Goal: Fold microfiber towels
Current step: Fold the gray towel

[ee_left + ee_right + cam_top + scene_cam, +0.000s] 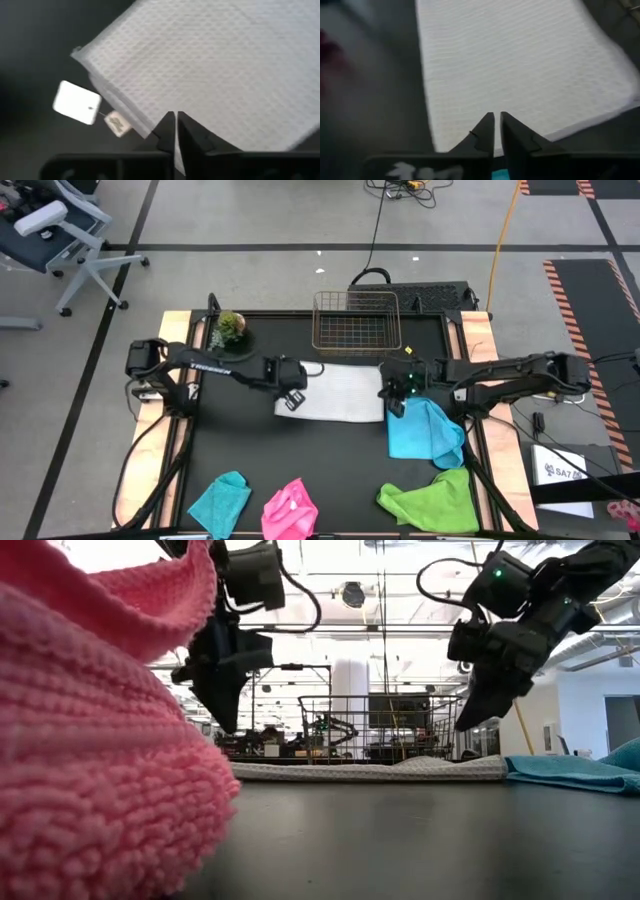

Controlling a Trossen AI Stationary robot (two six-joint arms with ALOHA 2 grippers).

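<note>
While the white microfiber towel [338,392] lies flat as a folded band in the middle of the black table [300,450], its long axis runs across the table from one arm to the other, so each gripper hangs above its own short end. The left gripper [292,398] hovers over the left end, near the towel's small white tag [76,102]; the right gripper [395,398] hovers over the right end, just beside the crumpled sky blue towel [425,430]. Both pairs of fingers are pressed together and hold nothing, and the low view shows both tips clear above the cloth. Neither arm is clearly nearer, so I judge the next fold calls for both. The wire basket [356,320] behind the towel looks empty; the teal [220,500], hot pink [290,510] and lime green [432,502] towels sit crumpled along the near edge.
</note>
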